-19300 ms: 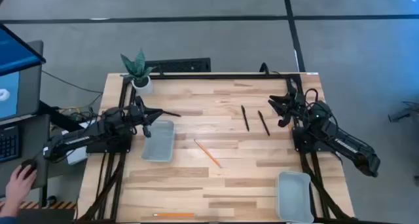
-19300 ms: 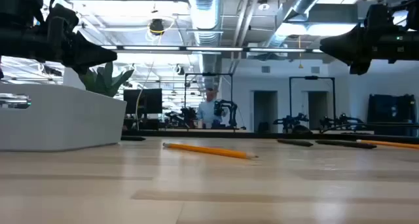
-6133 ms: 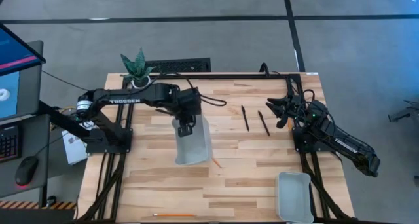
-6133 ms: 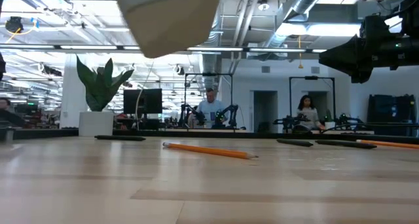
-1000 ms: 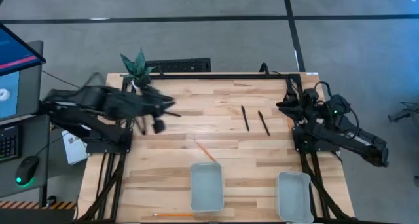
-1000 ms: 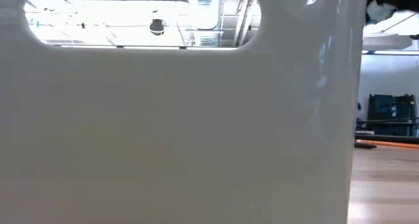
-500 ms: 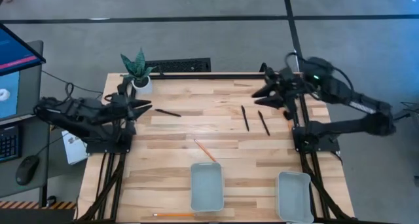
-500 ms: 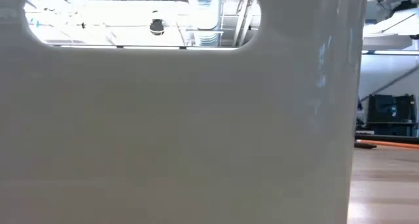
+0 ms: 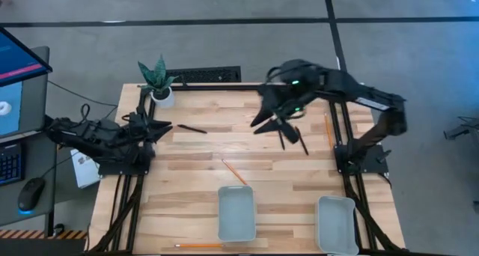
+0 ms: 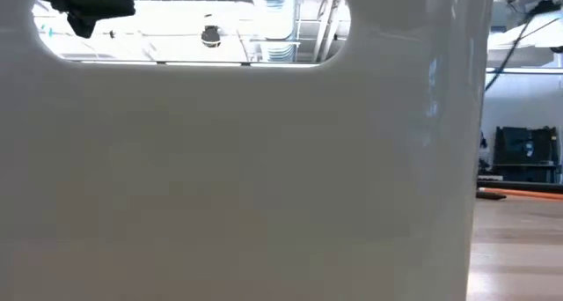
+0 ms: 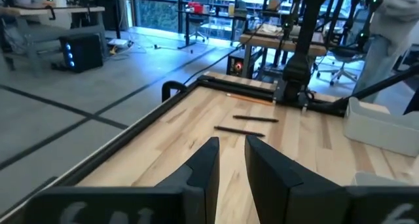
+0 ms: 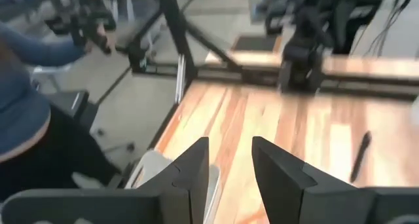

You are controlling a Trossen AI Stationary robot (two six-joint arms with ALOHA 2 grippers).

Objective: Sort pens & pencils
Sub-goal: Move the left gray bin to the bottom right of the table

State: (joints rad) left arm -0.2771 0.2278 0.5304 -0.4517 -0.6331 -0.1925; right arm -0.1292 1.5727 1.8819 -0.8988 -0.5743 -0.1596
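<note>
Right gripper (image 9: 263,123), open, has swung over pens (image 9: 291,136); left seemingly near-closed

The high view looks straight down on the whole table (image 9: 194,147); the low view sits close behind a white tray (image 10: 264,178); each wrist view faces across the tabletop.

A white tray (image 10: 246,178) fills nearly the whole low view, hiding the table behind it. The right wrist view is blurred; a person (image 12: 26,112) is cut off at its left edge.
</note>
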